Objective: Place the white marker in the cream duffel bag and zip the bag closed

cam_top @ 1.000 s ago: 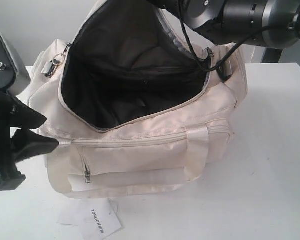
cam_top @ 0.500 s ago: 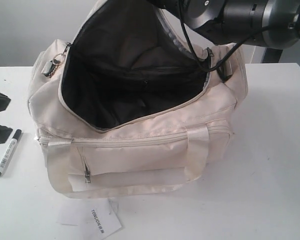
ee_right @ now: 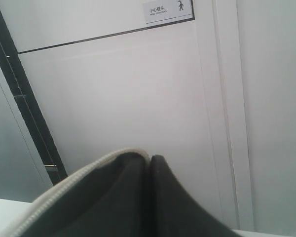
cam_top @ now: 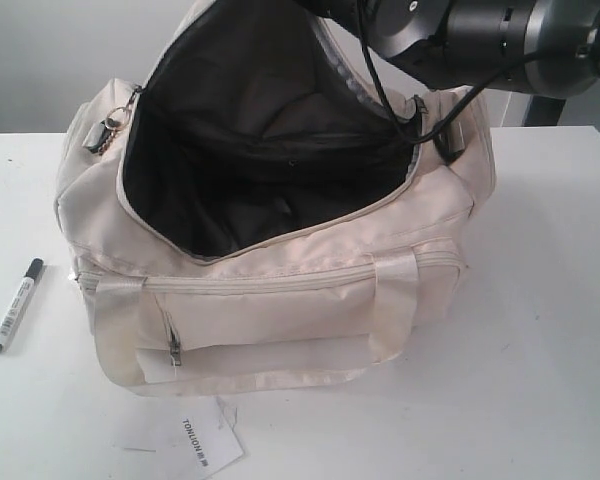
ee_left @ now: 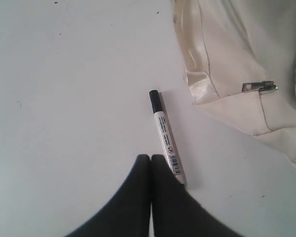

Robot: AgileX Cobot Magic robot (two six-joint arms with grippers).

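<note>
White marker [cam_top: 15, 305]: flat on tabletop [cam_top: 540, 350], left of cream duffel bag [cam_top: 280, 300], apart. Left pincer [ee_left: 151, 159]: closed, empty, away from marker, above the table. Right pincer [ee_right: 150, 159]: clamped on bag's raised flap edge.

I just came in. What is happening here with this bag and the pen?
The right claw is shut on the top flap of the cream duffel bag and holds it open. The white marker lies on the table to the left of the bag, not yet inside. The left claw is shut and empty, well away from the marker.
</note>
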